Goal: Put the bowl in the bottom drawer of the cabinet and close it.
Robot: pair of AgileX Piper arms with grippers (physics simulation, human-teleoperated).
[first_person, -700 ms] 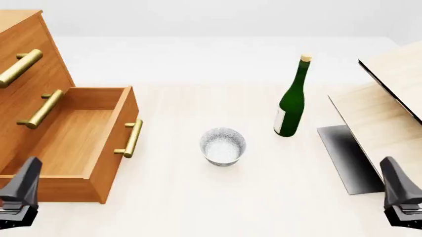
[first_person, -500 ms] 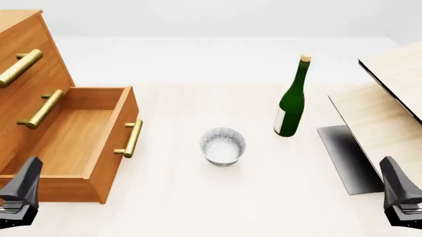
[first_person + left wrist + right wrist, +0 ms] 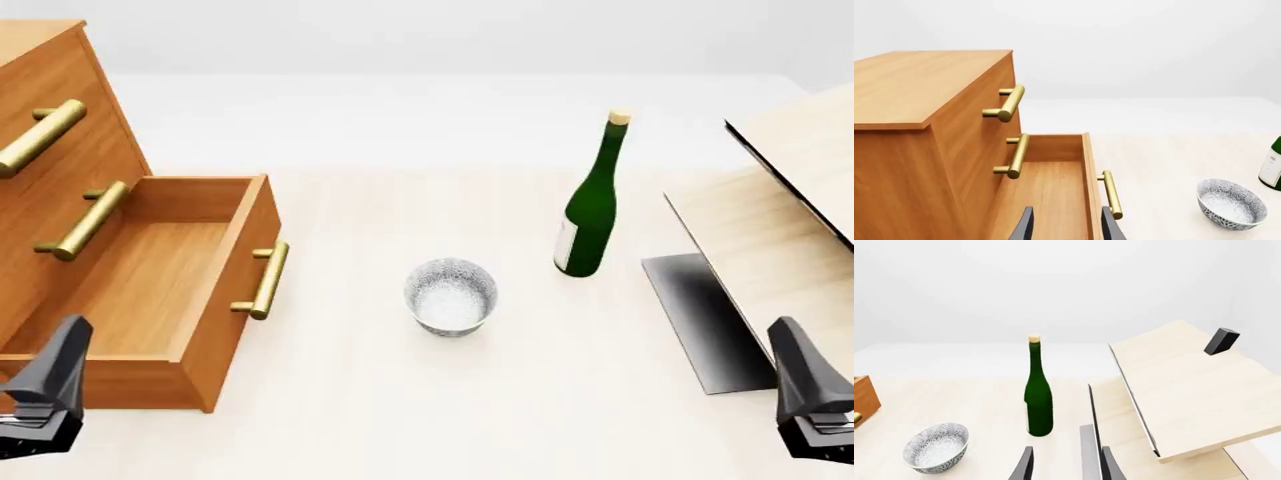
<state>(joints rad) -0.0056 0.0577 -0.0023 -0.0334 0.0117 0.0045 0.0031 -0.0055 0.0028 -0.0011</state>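
Note:
The speckled white bowl (image 3: 451, 295) stands upright on the table about midway between both arms, also seen in the left wrist view (image 3: 1231, 202) and the right wrist view (image 3: 936, 447). The orange-brown cabinet (image 3: 40, 80) is at the left. Its bottom drawer (image 3: 140, 285) is pulled out and holds nothing, its brass handle (image 3: 267, 280) facing the bowl. My left gripper (image 3: 51, 390) hovers open by the drawer's near corner, its fingers (image 3: 1025, 226) over the drawer's inside. My right gripper (image 3: 801, 390) is open at the near right, far from the bowl.
A tall green bottle (image 3: 589, 205) stands behind and to the right of the bowl. Pale wooden boards (image 3: 781, 215) slope at the right over a dark plate (image 3: 701, 320), with a small dark block (image 3: 1221, 340) on top. The two upper drawers are shut.
My left gripper has shifted slightly to the right toward the drawer. The bowl, bottle, drawer and right gripper have not moved.

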